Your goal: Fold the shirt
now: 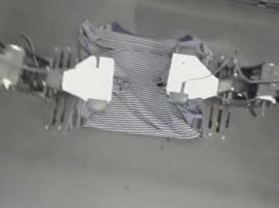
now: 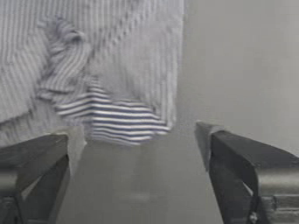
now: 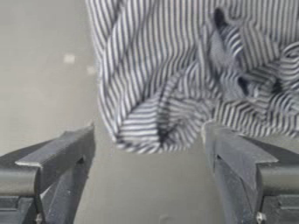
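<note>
While both the left gripper [image 2: 137, 144] and right gripper [image 3: 149, 144] gape empty, the shirt [image 1: 138, 88] corners just beyond their fingertips could bunch if pinched shallowly.

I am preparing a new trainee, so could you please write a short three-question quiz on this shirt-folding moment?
1. True or false: both grippers have their jaws apart.
2. Where is the shirt on the table? A) far half B) near edge C) off the table
3. Fill in: the cloth has navy-and-white ____.

Key:
1. True: the left gripper and the right gripper are both open, with cloth just ahead of each.
2. A
3. stripes
</note>
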You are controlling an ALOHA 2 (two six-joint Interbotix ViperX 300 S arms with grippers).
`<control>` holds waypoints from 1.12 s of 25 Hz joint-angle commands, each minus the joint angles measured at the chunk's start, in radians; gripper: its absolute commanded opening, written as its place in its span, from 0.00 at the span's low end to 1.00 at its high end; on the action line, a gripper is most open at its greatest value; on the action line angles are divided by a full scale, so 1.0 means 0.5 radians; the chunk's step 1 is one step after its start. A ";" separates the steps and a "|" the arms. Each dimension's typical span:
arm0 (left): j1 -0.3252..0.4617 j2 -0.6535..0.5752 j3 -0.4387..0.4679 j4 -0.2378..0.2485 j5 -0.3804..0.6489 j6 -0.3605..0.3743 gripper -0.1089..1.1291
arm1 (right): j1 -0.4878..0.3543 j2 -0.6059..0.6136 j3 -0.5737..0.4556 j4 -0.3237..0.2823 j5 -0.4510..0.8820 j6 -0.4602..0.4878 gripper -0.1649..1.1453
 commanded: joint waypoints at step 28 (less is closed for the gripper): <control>-0.083 0.291 0.184 0.104 -0.430 -0.147 0.91 | 0.196 0.144 0.325 -0.132 -0.543 0.328 0.88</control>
